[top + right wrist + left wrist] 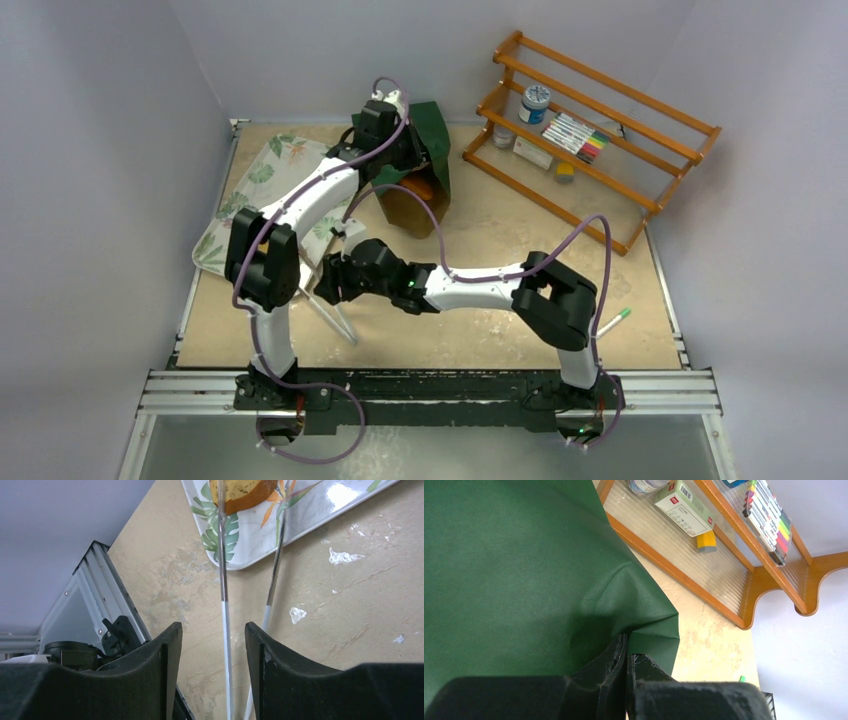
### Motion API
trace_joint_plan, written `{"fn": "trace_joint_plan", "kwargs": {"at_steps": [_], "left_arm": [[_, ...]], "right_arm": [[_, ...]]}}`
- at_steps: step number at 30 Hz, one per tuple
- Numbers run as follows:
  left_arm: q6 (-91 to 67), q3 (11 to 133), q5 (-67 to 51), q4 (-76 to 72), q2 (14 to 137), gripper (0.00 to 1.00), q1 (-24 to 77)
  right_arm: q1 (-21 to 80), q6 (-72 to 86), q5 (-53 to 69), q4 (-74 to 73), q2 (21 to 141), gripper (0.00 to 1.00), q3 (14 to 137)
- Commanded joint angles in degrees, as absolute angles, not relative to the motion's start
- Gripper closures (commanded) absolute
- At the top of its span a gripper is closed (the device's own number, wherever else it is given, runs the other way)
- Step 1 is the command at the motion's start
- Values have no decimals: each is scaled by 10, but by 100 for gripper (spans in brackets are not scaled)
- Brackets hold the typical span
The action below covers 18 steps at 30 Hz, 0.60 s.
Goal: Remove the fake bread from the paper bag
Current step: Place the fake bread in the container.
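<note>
The dark green paper bag (432, 135) lies tipped at the back centre, its brown inside facing front. An orange bread piece (421, 188) shows in its mouth. My left gripper (628, 655) is shut on a fold of the bag's green wall (524, 570). My right gripper (213, 630) is open and empty, low over the table beside the floral tray (245, 190). The two thin arms of metal tongs (223, 580) run between and beside its fingers. Another bread piece (240, 490) lies on the tray (310, 515).
A wooden rack (600, 130) with markers, a jar and a small box stands at the back right. A green-tipped pen (612, 320) lies by the right edge. The tongs (338, 312) lie front left of centre. A metal rail (430, 390) borders the near edge.
</note>
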<state>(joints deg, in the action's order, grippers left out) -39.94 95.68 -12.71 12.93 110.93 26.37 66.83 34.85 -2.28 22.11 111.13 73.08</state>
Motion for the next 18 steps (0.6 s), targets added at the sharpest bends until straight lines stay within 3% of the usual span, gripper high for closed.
{"fn": "trace_joint_plan", "kwargs": {"at_steps": [1, 6, 10, 18], "left_arm": [[-412, 955, -136, 97, 1070, 100, 261], [-413, 945, -133, 91, 1069, 100, 260], [-410, 933, -122, 89, 1063, 100, 257], [-401, 928, -113, 96, 1058, 100, 253]], "right_arm": [[666, 348, -42, 230, 1091, 50, 735], [667, 322, -65, 223, 1095, 46, 731], [678, 293, -68, 215, 1106, 31, 726], [724, 295, -174, 124, 1177, 34, 795]]}}
